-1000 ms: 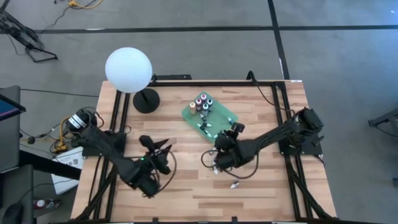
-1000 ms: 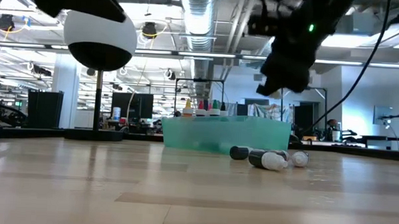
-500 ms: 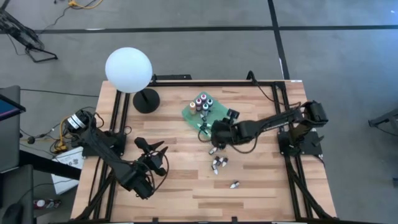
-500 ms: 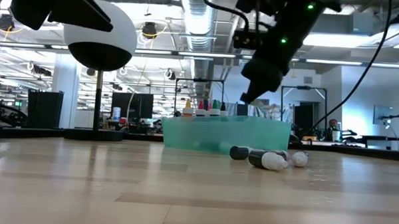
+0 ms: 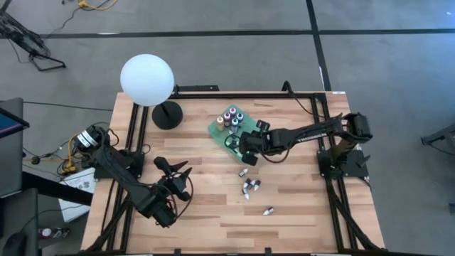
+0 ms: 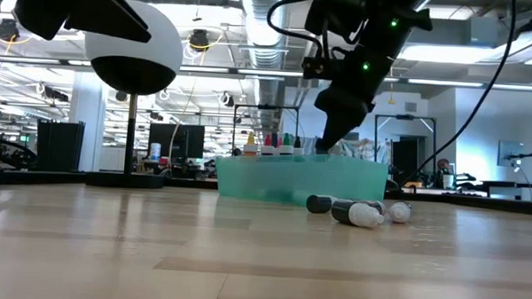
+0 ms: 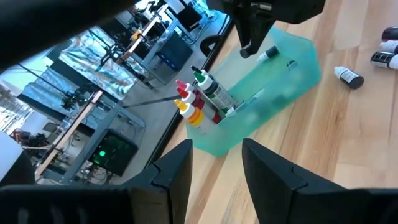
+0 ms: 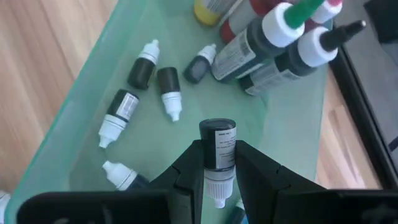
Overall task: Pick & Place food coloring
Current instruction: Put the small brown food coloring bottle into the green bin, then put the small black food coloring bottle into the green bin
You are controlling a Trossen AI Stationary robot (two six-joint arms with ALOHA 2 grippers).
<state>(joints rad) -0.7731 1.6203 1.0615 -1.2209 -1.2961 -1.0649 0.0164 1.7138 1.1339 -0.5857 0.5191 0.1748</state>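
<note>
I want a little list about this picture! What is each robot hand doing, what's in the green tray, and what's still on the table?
right gripper: over the green tray, shut on a small dark bottle with a white cap
left gripper: waiting over the table's left side, holding nothing
in the tray: tall bottles standing together at one end, small bottles lying flat on its floor
still on the table: a few loose bottles lying in front of the tray
also there: white globe lamp

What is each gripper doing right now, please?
Left gripper: open, empty, hanging over the table.
Right gripper: shut on a small dark bottle, above the green tray.
</note>
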